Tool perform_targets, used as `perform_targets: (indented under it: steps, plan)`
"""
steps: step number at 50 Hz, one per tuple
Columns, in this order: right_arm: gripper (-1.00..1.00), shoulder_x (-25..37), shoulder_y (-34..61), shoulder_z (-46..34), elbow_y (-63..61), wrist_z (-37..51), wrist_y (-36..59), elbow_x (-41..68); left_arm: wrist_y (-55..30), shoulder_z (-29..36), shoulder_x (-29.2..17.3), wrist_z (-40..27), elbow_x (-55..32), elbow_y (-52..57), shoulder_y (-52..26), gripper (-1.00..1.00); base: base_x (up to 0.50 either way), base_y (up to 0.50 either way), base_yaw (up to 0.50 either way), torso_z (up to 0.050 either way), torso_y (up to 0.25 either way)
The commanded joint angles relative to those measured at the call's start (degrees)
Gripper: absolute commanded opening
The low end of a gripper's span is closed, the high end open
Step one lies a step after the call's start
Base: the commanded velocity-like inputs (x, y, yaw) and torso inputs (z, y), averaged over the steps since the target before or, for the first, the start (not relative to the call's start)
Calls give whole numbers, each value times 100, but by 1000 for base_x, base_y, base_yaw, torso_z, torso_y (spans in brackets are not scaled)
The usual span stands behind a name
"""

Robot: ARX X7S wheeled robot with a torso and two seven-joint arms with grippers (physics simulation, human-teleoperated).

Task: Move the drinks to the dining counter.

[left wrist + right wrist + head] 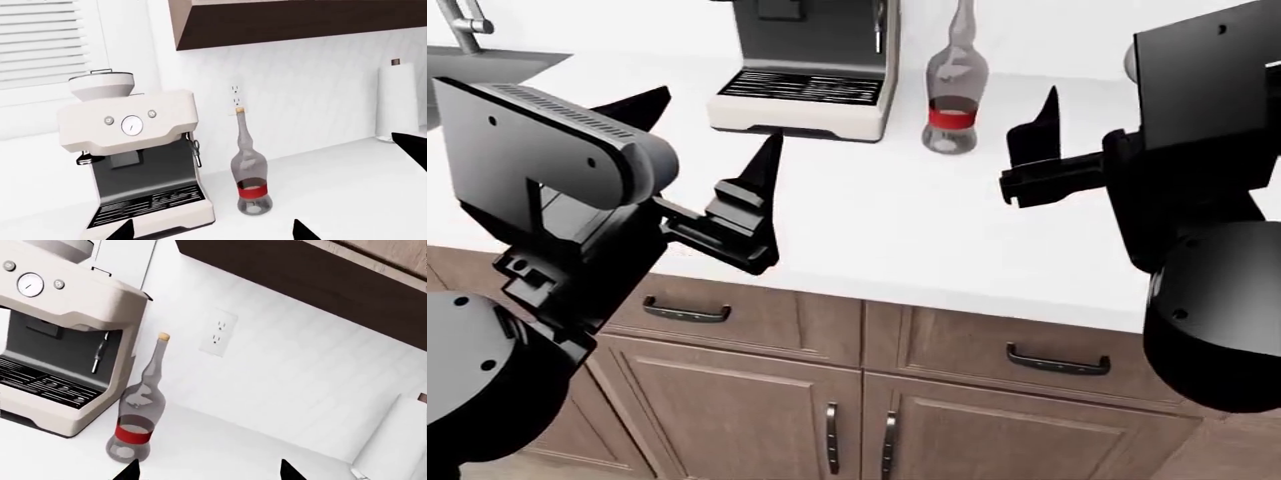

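- Left gripper (714, 150): nearest the head camera, spread wide, holding nothing, hovering above the worktop (868, 220) in front of the espresso machine (807, 75). Keep it parked; you do not need it for this grasp.
- Espresso machine: stands at the back of the worktop, just beside the bottle on its left. Watch the steam wand (195, 150), which juts toward the bottle.
- Bottle (952, 95): the one drink in view, upright, clear, red band low on the body, cork (240, 109) on top. It sits near the wall, between the machine and the paper towel roll (397, 100).
- Right gripper (1034, 140): spread, empty, well short of the bottle, off to its right, and not touching it. Come in level from that open side, centre the jaws on the wide body near the red band, and close gently. The neck looks too slender and top-heavy to grip.
- Dining counter: not in view.
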Motion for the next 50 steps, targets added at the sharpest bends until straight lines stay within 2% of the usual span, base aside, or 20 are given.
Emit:
perform_targets:
  steps: [1,7,23,32,40,50]
  plan:
    - [100,-18,-11,80,90,147,-54,165,10,-16,-37,-35,-57,37,0,100,0,0,0,0,0]
    - [100,14,-11,94,70,128,-60,215,24,-15,-44,-40,-61,37,4,100,121,20,0,0,0]
    - [100,19,-68,61,80,68,-110,123,85,31,-49,1,14,12,50,100,506,6,0,0,1]
    - [100,31,-77,88,69,7,-161,151,72,38,-56,-22,-27,5,1,100,0,0,0,0,2]
    - [100,4,-16,58,64,59,-120,152,70,51,-60,-38,-45,3,-22,100,465,53,0,0,0]
    - [100,7,-50,85,87,87,-172,194,101,40,-93,-43,-48,19,22,100,0,0,0,0,1]
